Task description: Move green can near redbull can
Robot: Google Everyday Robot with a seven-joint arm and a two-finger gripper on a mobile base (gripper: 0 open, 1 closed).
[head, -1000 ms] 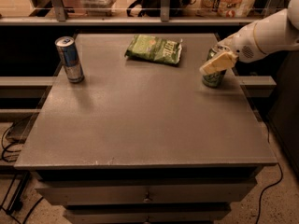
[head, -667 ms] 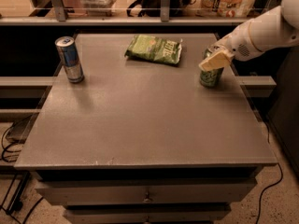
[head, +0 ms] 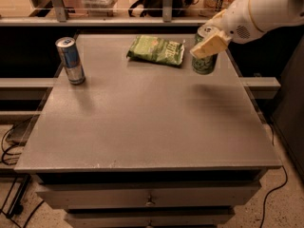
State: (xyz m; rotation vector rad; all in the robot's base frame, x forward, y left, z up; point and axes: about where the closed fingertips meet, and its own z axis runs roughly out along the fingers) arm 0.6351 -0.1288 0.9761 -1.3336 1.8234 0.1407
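Note:
The green can (head: 205, 64), with pale swirls and a silver top, is at the right rear of the grey table (head: 142, 127), held a little above the surface. My gripper (head: 203, 50) comes in from the upper right on a white arm and is shut on the can, with one cream finger (head: 210, 43) across its front. The redbull can (head: 70, 61), slim, blue and silver, stands upright near the table's left rear edge, far to the left of the gripper.
A flat green chip bag (head: 156, 50) lies at the rear middle of the table, between the two cans and just left of the green can. A shelf rail and clutter run behind the table. Drawers sit below its front edge.
The gripper has lifted the green can off the table and carried it left and up, closer to the chip bag. The redbull can and bag have not moved.

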